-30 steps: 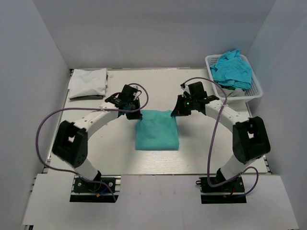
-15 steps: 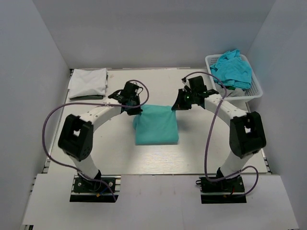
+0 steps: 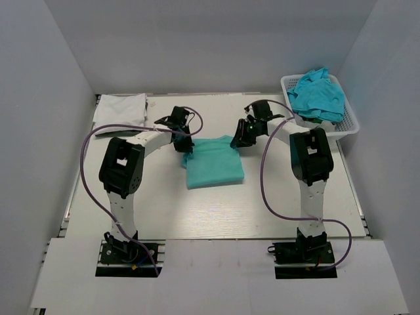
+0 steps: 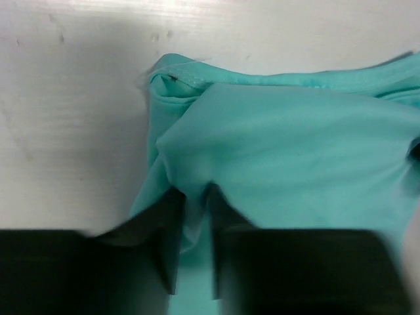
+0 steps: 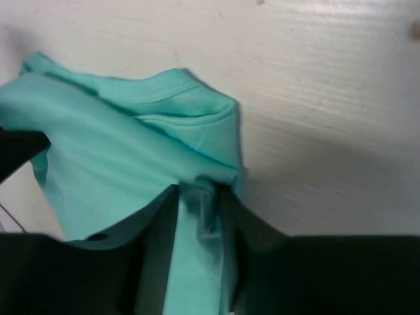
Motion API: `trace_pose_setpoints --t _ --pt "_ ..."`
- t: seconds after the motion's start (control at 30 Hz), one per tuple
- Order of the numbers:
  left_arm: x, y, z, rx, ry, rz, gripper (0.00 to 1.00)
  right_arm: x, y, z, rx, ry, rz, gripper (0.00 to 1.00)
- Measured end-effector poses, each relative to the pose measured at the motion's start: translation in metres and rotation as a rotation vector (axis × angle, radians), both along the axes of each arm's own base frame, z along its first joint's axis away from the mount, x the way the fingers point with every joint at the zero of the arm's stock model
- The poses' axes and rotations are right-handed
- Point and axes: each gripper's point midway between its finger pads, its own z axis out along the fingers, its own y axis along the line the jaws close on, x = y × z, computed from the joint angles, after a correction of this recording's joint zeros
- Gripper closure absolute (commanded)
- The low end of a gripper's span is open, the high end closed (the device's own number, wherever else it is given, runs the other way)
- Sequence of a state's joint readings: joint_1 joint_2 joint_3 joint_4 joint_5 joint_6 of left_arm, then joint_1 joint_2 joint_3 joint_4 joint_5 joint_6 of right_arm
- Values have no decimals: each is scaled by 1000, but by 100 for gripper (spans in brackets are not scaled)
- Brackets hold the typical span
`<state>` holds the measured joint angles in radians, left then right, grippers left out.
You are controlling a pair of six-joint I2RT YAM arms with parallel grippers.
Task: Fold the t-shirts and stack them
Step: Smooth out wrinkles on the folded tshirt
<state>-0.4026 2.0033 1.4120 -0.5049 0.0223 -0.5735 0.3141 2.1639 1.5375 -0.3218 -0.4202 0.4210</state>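
The counter (image 3: 216, 210) takes up most of the top view, and the two arms reach across it from the near edge. The left arm (image 3: 141, 147) and right arm (image 3: 289, 131) bend inward toward the middle.

Between them lies the teal shirt (image 3: 213, 164), the one being worked on. It is already a squarish, part-folded shape in the centre of the counter, with each arm at one of its far corners. At the far right stands a white basket (image 3: 351, 125) holding a rumpled heap of teal shirts (image 3: 318, 95). In the far left corner lies a folded white shirt (image 3: 120, 110), flat and well apart from everything else.

In the wrist views, the left jaws are letting go of a pinch of teal cloth at the shirt's far left corner. The right jaws are opening the same way on the far right corner, where the hem bunches up.

As I judge it, the task is in its early part. The white shirt looks finished and marks where the stack goes. The teal one is mid-fold and not yet stacked, and the heap in the basket has not been touched.

Several things are hard to make out:
- The heap is too tangled to tell how many shirts it holds.
- I cannot tell whether the white pile is one shirt or more.
- The dark finger bodies block the lower part of both wrist views.
- I cannot tell how many layers each pinch takes in.
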Motion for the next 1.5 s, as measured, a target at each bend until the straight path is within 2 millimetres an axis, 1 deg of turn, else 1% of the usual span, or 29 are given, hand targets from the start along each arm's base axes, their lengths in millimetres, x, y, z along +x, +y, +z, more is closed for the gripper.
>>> trace_pose_setpoints --t 0.03,0.07,0.1,0.13,0.17,0.23,0.3,0.43,0.5,0.57,0.67,0.8,0.83,0.9,0.93,0.97,1.03,1.07,1.17,1.2,1.27,1.3,1.37,1.47,1.5 --pt "5 -2 4 -3 -13 -10 44 2 2 3 6 -9 7 54" --pt "10 -4 9 -9 -26 -14 32 4 3 6 11 -19 11 46" --pt "12 -5 13 -14 -34 -17 18 6 4 10 16 -28 13 10" --pt "15 -5 17 -17 -41 -20 7 7 4 13 21 -34 12 10" --pt "17 -5 20 -22 -50 -19 0 7 4 16 21 -46 22 10" --pt "15 -4 24 -22 -49 -18 0 6 4 27 28 -65 26 10" --pt "13 -3 30 -24 -56 -19 0 1 3 43 37 -92 27 10" --pt "0 4 39 -24 -70 -18 0 -16 -4 88 56 -173 23 10" --pt "-10 7 38 -16 -67 -31 0 -26 -9 106 61 -211 18 10" --pt "-17 9 33 0 -62 -49 0 -36 -13 117 63 -234 13 10" --pt "-26 8 22 4 -46 -75 0 -47 -18 119 56 -237 7 10" --pt "-31 2 11 -6 -30 -103 0 -60 -26 105 23 -200 -8 10" --pt "-30 1 7 -10 -28 -107 3 -62 -28 102 17 -193 -12 10" --pt "-29 -4 -1 -18 -16 -119 15 -64 -32 97 3 -180 -20 10" --pt "-27 -6 -1 -24 -16 -125 18 -65 -34 95 -2 -175 -24 10" --pt "-25 -9 0 -36 -25 -131 24 -67 -35 93 -7 -168 -27 10" --pt "-21 -13 -3 -49 -29 -139 30 -71 -40 87 -19 -155 -36 10" --pt "-19 -15 -4 -55 -36 -143 38 -73 -41 84 -24 -147 -39 10" --pt "-15 -20 -7 -68 -39 -149 51 -79 -48 78 -40 -130 -52 10" --pt "-14 -22 -7 -73 -42 -150 60 -80 -50 76 -44 -125 -55 10" --pt "-14 -26 -11 -74 -42 -156 66 -83 -54 74 -52 -124 -65 10" --pt "-13 -28 -11 -75 -44 -157 74 -85 -56 73 -58 -123 -71 10" --pt "-13 -33 -13 -73 -47 -161 75 -88 -61 73 -67 -125 -86 10" --pt "-10 -41 -13 -57 -49 -161 89 -89 -69 75 -80 -137 -111 10" --pt "-9 -44 -14 -46 -47 -156 100 -89 -71 76 -84 -142 -118 10"
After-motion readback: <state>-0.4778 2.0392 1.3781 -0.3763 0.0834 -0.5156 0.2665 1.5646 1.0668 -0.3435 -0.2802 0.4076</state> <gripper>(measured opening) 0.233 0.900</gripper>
